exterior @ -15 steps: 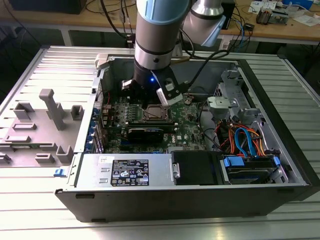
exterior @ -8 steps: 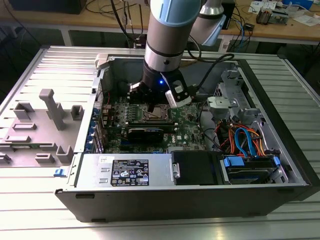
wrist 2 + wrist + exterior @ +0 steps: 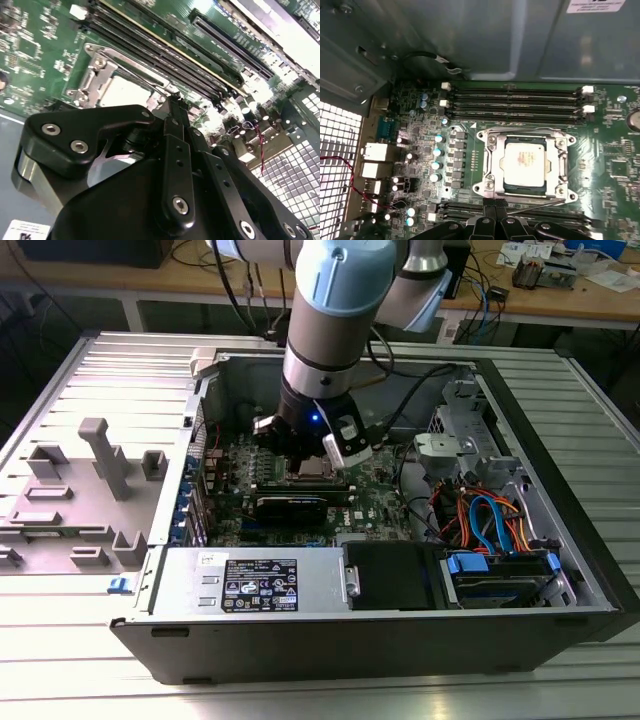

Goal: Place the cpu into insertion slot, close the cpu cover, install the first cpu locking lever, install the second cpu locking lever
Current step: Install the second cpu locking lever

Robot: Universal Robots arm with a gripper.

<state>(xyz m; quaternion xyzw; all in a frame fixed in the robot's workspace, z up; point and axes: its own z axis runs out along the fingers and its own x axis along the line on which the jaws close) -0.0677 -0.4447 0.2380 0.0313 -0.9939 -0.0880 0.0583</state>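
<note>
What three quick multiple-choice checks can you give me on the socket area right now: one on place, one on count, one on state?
1. Where does the cpu sit?
A. in the insertion slot
B. on the grey tray outside the case
C. on the graphics card

2. How many long black memory slots lie between the socket and the case wall in the first wrist view?
A. one
B. four
C. nine

3. How does the cpu cover stand?
A. lifted upright
B. removed from the board
C. lying flat around the cpu

Answers: 1 A, the silver chip lies inside the socket's metal rim. 2 B, four parallel slots run there side by side. 3 C, the silvery frame lies flat, its cut-out showing the chip's top, while the gripper hovers at the socket's edge.
</note>
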